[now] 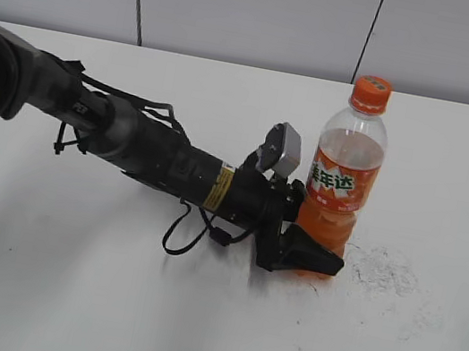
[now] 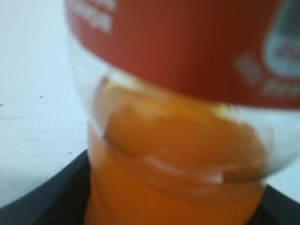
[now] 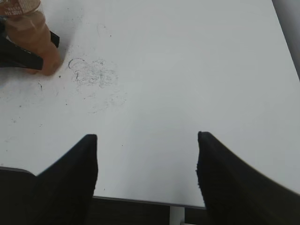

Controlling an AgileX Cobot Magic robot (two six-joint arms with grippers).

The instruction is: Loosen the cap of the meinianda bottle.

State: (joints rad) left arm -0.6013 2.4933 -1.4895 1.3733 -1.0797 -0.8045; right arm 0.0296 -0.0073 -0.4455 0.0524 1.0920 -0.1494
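The meinianda bottle (image 1: 341,190) stands upright on the white table, orange drink inside and an orange label with white-green characters. Its orange cap (image 1: 371,93) sits on top. My left gripper (image 1: 317,249) is shut on the bottle's lower body. In the left wrist view the bottle (image 2: 183,140) fills the frame, blurred, with black fingers at both lower corners. My right gripper (image 3: 146,154) is open and empty above the table's front edge. It is out of the exterior view. The bottle's base (image 3: 30,37) shows at the top left of the right wrist view.
The white table (image 1: 209,317) has a patch of scuff marks (image 1: 381,270) right of the bottle, also in the right wrist view (image 3: 93,75). A grey panelled wall stands behind. The table's front edge (image 3: 140,200) lies under my right gripper.
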